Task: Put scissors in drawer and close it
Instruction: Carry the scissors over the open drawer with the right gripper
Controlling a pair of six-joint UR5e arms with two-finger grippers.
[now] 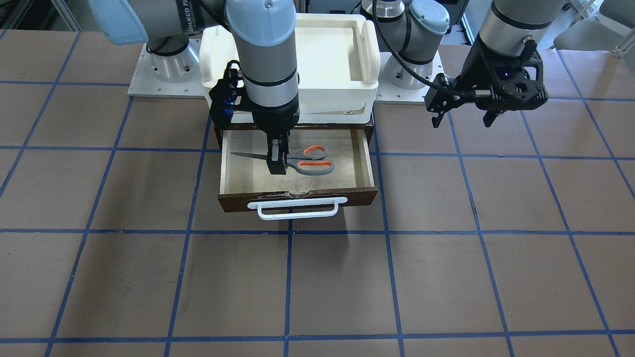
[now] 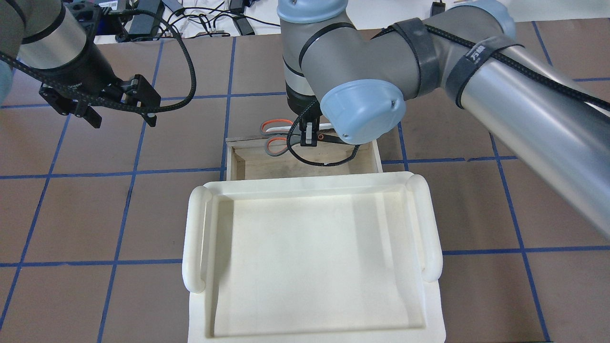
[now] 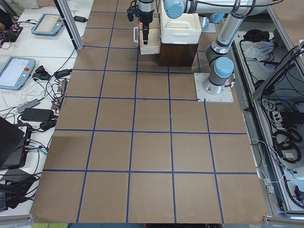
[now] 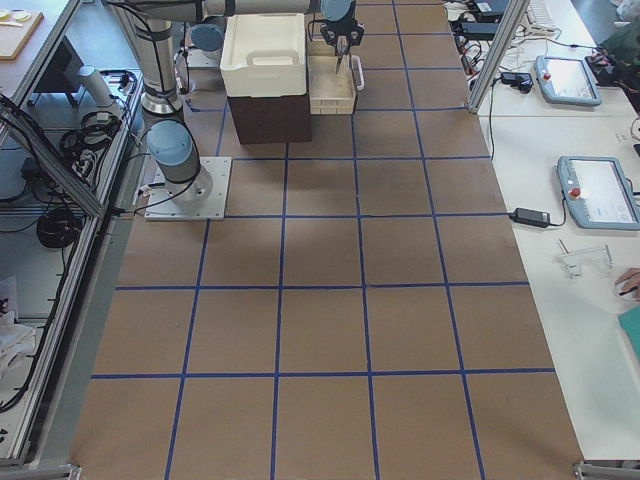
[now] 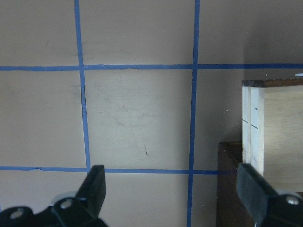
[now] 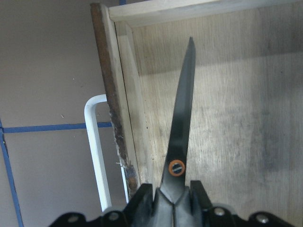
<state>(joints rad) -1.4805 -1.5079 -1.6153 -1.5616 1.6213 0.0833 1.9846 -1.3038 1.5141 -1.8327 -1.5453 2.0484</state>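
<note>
The right claw (image 1: 277,166) is above the open drawer (image 1: 357,196), its jaws pinched narrow on the scissors (image 1: 310,163) just behind the pivot screw, where the blades meet the handles. We see the scissors above the drawer, the blade tip close to one side. Their long axis runs along the drawer's width, parallel to its dark front, with the blade tip pointing to the robot's right and the orange-and-grey loops to its left. In the wrist view the closed blades run straight out ahead of the claw over the pale plywood floor. They hang above that floor. The left claw (image 1: 462,119) hovers spread wide and empty above the tabletop (image 1: 446,248), well apart from the drawer, off its left side. The drawer's front and white handle (image 1: 297,208) lie on the side of the right claw away from the robot. We judge that the scissors must still be lowered into the drawer, then let go. The closing push must then drive that front back toward the robot's base, beneath the white tray (image 1: 367,49), and the right claw is much the nearer to it.
</note>
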